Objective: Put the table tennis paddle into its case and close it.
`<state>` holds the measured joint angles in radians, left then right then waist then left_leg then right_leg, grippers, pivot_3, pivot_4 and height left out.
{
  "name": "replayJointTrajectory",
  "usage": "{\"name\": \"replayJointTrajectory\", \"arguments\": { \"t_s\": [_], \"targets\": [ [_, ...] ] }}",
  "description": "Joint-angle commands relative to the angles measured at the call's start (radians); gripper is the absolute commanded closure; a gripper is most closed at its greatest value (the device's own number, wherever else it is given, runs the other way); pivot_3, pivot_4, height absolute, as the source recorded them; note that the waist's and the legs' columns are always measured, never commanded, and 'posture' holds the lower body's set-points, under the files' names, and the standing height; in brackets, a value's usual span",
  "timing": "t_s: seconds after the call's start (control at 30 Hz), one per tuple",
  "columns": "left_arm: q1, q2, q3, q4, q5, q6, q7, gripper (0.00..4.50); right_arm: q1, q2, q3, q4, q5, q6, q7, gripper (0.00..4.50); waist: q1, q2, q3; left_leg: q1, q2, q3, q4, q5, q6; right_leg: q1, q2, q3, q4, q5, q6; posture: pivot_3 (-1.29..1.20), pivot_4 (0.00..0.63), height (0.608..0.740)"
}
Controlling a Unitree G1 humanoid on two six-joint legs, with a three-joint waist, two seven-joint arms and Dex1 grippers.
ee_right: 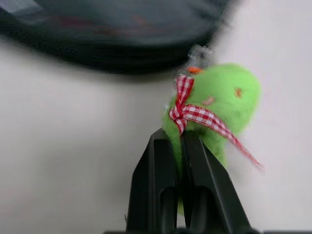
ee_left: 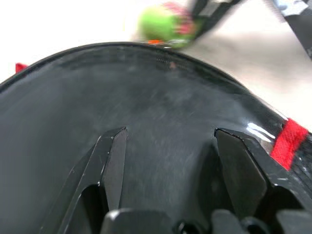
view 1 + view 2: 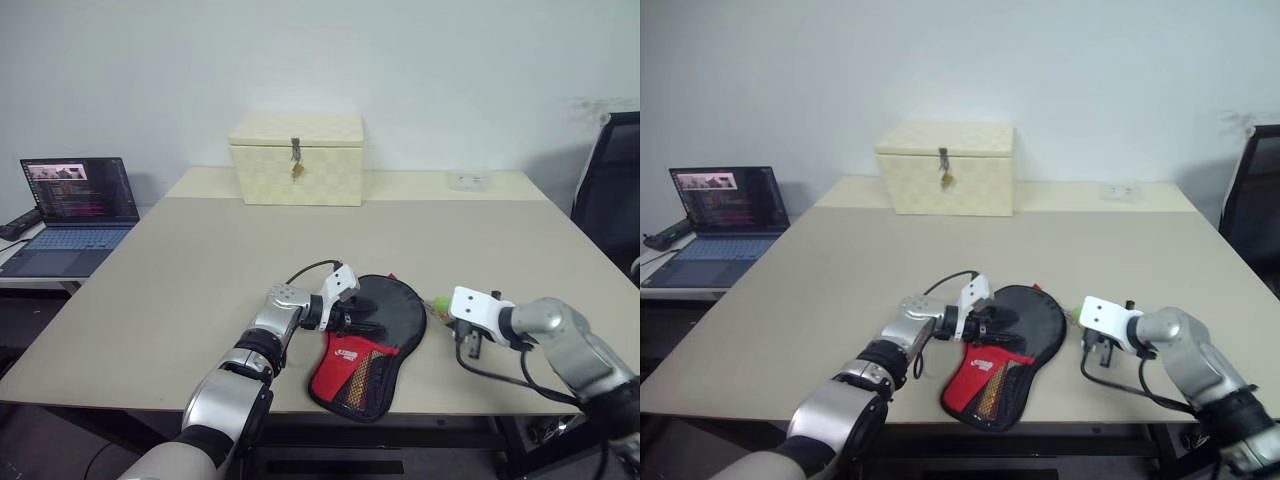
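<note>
Case [image 3: 375, 335]: lies flat at lower centre of the head views, near the front edge of the table [image 3: 200, 260]; round black end toward the wall, red logo-and-mesh panel toward the table edge.
Paddle: cannot be told apart from the case; presumably inside it.
Left gripper [image 3: 368, 321]: fingers spread, resting on the black top of the case, one finger [image 2: 109, 168] either side of a fabric stretch; holding it down rather than gripping.
Right gripper [image 1: 178, 146]: just right of the case, fingers pinched shut on the green plush charm [image 1: 214, 105] with its red checked ribbon, which appears to hang from the zip.
Handling, case: judged light, soft and floppy; likely to slide or bunch if pulled without a hold-down.
Handling, charm: squashy and small; judged a fair pull tab, though it may slip from a shallow pinch.
Suggested hold: pin the flat black face; pull along the zip edge.
Background: cream latched box [image 3: 297, 157] upper centre; laptop [image 3: 75, 205] at left.
</note>
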<state>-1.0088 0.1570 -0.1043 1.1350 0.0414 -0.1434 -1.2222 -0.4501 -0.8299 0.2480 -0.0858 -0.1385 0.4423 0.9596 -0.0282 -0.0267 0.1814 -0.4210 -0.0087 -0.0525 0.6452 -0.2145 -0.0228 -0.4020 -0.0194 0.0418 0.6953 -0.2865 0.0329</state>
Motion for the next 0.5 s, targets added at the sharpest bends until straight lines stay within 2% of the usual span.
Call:
{"name": "replayJointTrajectory", "arguments": {
  "t_s": [0.03, 0.13, 0.33, 0.5],
  "targets": [
    [-0.004, -0.021, -0.019, 0.024, 0.015, -0.019, 0.009, 1.4, 0.026, -0.013, -0.038, -0.148, 0.026, 0.099, 0.013, 4.43, -0.005, 0.0, 0.0, 0.001, 0.0, 0.0, 0.0, 0.0, 0.0, 0.001, 0.0, 0.0, 0.0, 0.0, 0.0, 0.0, 0.15, 0.74],
    [-0.004, -0.024, -0.028, 0.035, 0.022, -0.029, 0.014, 1.4, 0.018, 0.016, -0.033, -0.163, 0.02, 0.139, -0.025, 4.43, -0.005, 0.0, 0.0, 0.006, 0.001, 0.0, 0.0, 0.0, 0.0, 0.006, 0.001, 0.0, 0.0, -0.001, 0.001, 0.0, 0.15, 0.74],
    [-0.003, -0.025, -0.014, 0.034, 0.015, -0.033, 0.033, 1.4, -0.066, 0.106, 0.005, -0.046, -0.018, 0.122, -0.103, 4.43, -0.004, 0.0, 0.0, 0.008, 0.001, 0.0, 0.0, 0.0, 0.0, 0.009, 0.001, -0.001, -0.001, -0.001, 0.002, 0.0, 0.15, 0.74],
    [0.014, -0.015, -0.016, 0.015, 0.014, -0.034, 0.033, 1.4, -0.108, 0.109, 0.034, -0.034, -0.005, 0.111, -0.057, 4.43, -0.004, 0.0, 0.0, 0.008, 0.0, -0.001, 0.0, 0.0, 0.0, 0.009, 0.001, -0.001, -0.001, 0.0, 0.0, 0.0, 0.15, 0.74]
  ]
}}
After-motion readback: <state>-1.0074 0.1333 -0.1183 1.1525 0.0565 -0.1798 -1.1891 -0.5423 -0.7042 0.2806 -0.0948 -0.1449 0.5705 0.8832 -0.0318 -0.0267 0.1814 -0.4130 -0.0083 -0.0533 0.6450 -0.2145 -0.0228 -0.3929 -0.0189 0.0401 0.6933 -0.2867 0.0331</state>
